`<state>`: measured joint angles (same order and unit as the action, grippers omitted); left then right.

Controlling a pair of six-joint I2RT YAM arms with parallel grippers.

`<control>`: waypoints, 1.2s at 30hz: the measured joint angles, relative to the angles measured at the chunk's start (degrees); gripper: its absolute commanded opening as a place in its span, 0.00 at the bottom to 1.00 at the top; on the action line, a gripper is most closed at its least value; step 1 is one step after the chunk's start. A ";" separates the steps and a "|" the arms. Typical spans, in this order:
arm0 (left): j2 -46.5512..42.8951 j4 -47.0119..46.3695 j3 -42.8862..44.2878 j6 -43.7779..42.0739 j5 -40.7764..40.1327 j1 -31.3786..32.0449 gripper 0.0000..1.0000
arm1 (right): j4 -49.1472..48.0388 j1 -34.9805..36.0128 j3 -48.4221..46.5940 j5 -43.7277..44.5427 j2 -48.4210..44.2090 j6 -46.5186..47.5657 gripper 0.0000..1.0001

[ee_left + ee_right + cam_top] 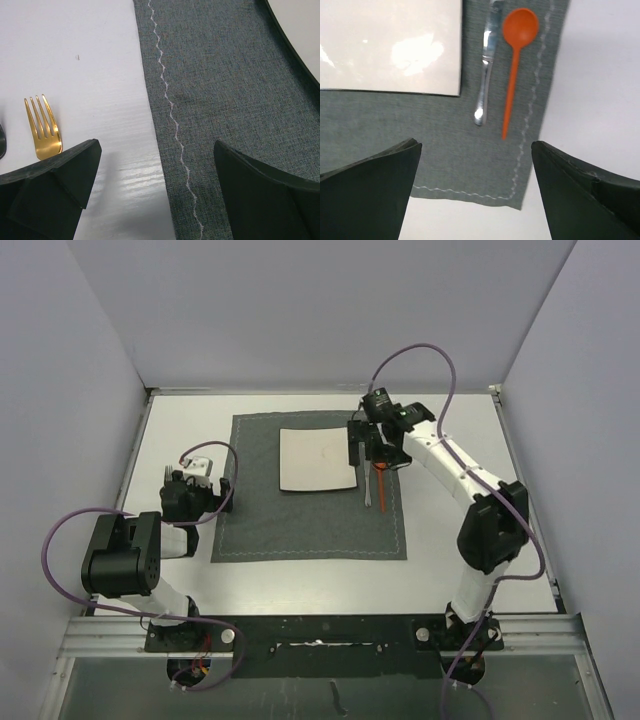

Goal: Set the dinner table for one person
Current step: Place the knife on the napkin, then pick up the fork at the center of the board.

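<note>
My right hand (475, 150) hangs above the mat (300, 525) with its fingers spread as wide as they go and nothing between them. Ahead of those fingers, in the gap between them, a knife (486, 65) and an orange spoon (515, 60) lie side by side on the mat, close but not touching, handles pointing back toward me. The spoon is on the side of my right finger and the knife is on the left. Past the knife, ahead of my left finger, sits the white plate (390, 45), its edge just beside the blade.

My left hand (157, 150) is also wide open and holds nothing. It hovers over the mat's stitched border, so its right finger is above cloth and its left finger is above bare table (310, 585). A gold fork (44, 127) lies on that bare surface just ahead of the left finger, tines pointing away from me and its handle hidden under the finger.

The table lies beneath both hands and carries everything. The mat rests on it between my two arms, and white tabletop shows outside each hand.
</note>
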<state>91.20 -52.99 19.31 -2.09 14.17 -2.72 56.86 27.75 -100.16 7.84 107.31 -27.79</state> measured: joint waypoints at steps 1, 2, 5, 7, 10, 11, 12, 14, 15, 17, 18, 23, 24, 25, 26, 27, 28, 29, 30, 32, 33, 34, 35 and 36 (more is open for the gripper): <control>0.00 -0.02 0.00 -0.02 0.00 0.00 0.98 | -1.25 0.00 2.69 1.40 -2.19 0.66 0.98; 0.02 -0.02 0.00 -0.04 0.00 0.00 0.98 | -2.67 0.00 5.57 3.06 -4.42 1.42 0.98; 0.04 -0.02 0.00 -0.09 0.00 0.00 0.98 | -7.54 -0.02 14.12 8.76 -11.50 3.67 0.98; 0.09 0.00 0.00 -0.09 -0.09 0.00 0.98 | -11.45 -0.28 20.35 12.09 -16.96 5.66 0.98; 0.13 0.09 0.00 0.09 -1.70 0.07 0.98 | -17.49 -1.14 28.35 15.19 -25.09 8.59 0.98; 0.13 0.09 0.00 0.13 -2.32 0.13 0.98 | -18.62 -1.49 29.88 16.02 -27.02 9.11 0.98; 0.13 0.09 0.00 0.15 -3.10 0.20 0.98 | -20.63 -2.08 31.91 17.03 -29.31 9.79 0.98; 0.13 0.11 0.00 0.15 -4.00 0.42 0.98 | -24.37 -3.50 35.52 18.71 -33.20 11.04 0.98; 0.13 0.11 0.00 0.17 -4.44 0.50 0.98 | -26.14 -4.39 37.31 19.32 -34.93 11.61 0.98; 0.13 0.13 0.00 0.17 -4.98 0.68 0.98 | -28.70 -6.03 40.09 20.00 -37.46 12.83 0.98; 0.13 0.13 0.00 0.17 -5.11 0.74 0.98 | -29.88 -6.78 41.33 20.13 -38.56 13.60 0.98; 0.13 0.39 0.00 0.31 -6.84 1.01 0.98 | -34.21 -8.17 44.92 20.50 -42.34 16.37 0.98; 0.13 0.44 0.00 0.35 -7.52 1.16 0.98 | -35.23 -8.17 45.55 20.55 -42.88 16.90 0.98; 0.13 0.48 0.00 0.39 -8.22 1.36 0.98 | -37.97 -8.31 47.08 20.68 -43.65 17.79 0.98; 0.13 0.48 0.00 0.39 -8.70 1.55 0.98 | -39.87 -8.39 48.37 20.68 -44.04 18.51 0.98; 0.13 0.48 0.02 0.39 -9.20 1.73 0.98 | -42.45 -8.76 50.29 20.48 -44.24 19.28 0.98; 0.13 0.50 0.00 0.39 -9.55 1.95 0.98 | -44.61 -9.35 52.17 19.71 -44.04 19.67 0.98; 0.13 0.50 0.00 0.39 -9.75 2.01 0.98 | -46.25 -10.49 53.94 18.14 -43.39 19.69 0.98; 0.13 0.50 0.00 0.39 -9.94 2.05 0.98 | -47.12 -12.09 55.32 16.20 -42.34 19.61 0.98; 0.13 0.50 0.02 0.39 -10.36 2.05 0.98 | -48.81 -15.41 57.35 12.46 -39.91 19.02 0.98; 0.13 0.50 0.00 0.39 -10.54 2.05 0.98 | -49.77 -16.79 58.49 10.51 -38.66 18.78 0.98; 0.13 0.50 0.00 0.42 -10.62 2.05 0.98 | -51.08 -18.03 60.13 8.61 -37.22 18.51 0.98; 0.13 0.52 0.00 0.42 -10.75 2.14 0.98 | -51.23 -18.78 60.48 8.11 -37.00 18.51 0.98; 0.13 0.52 0.02 0.42 -10.95 2.23 0.98 | -52.33 -19.04 61.57 7.34 -36.72 18.53 0.98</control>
<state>91.33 -52.47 19.33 -1.67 3.22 -0.49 4.54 8.71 -38.59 15.18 70.59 -9.26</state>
